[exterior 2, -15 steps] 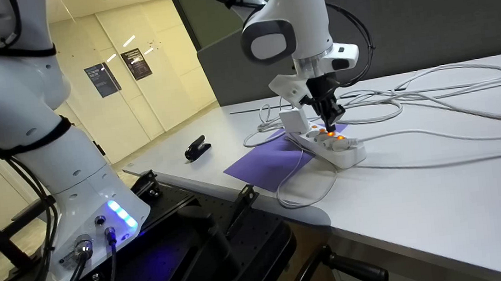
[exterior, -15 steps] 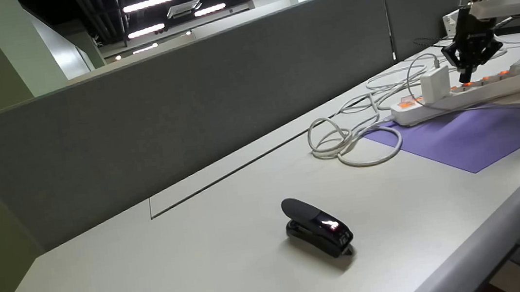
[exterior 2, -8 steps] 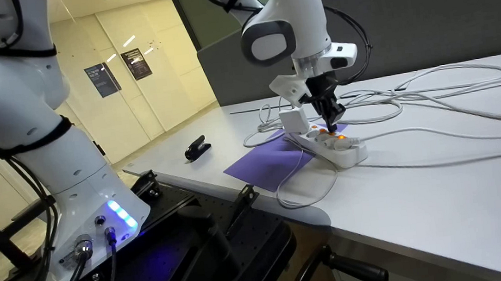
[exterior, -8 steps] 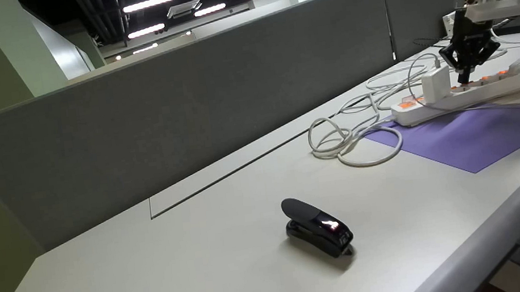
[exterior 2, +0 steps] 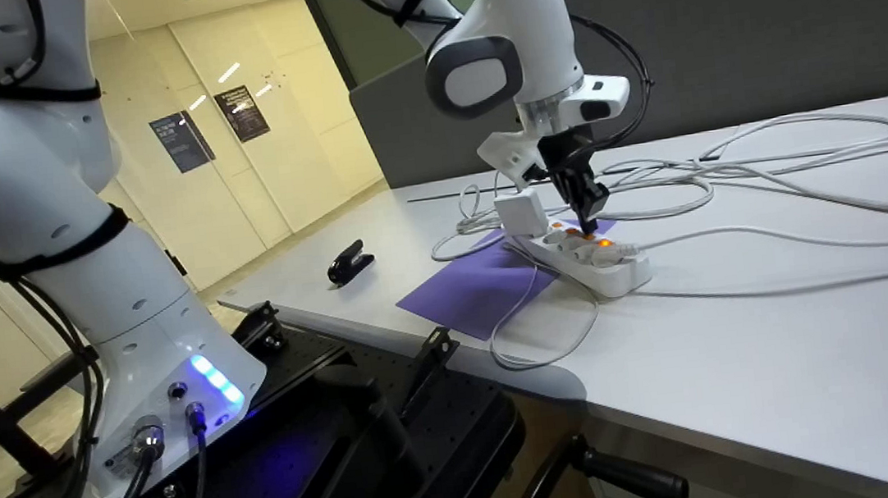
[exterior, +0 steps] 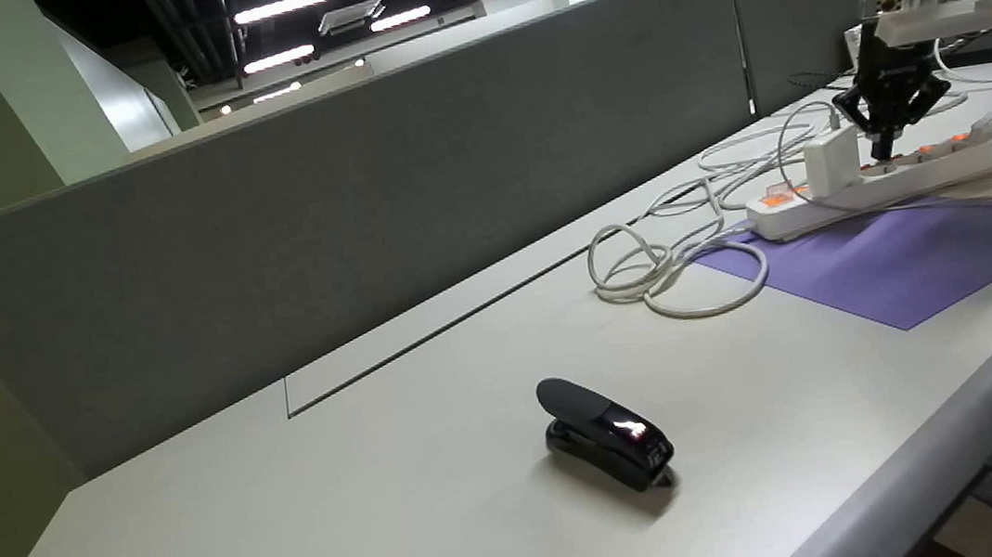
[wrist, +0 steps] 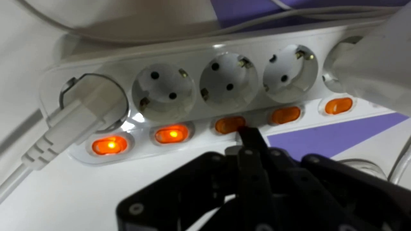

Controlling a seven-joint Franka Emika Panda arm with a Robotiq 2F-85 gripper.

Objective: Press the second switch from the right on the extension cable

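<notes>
White extension cable [wrist: 226, 100] lies right under the tool [wrist: 252, 136] (its jaws pressed together).

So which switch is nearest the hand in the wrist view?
The middle switch of the five shown; the hand overlaps its edge there, and no other's.

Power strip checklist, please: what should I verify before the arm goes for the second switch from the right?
1. Fingers shut: ok.
2. Fingers at the correct switch: not ok; in the wrist view they're at the middle switch of five, third from either end.
3. Pressing contact: cannot tell; they overlap its edge in that view.
4. Lights readable: ok; the two switches nearest the plug glow.
5. Loose cord out of the way: ok; it runs along the opposite side of the power strip.
</notes>
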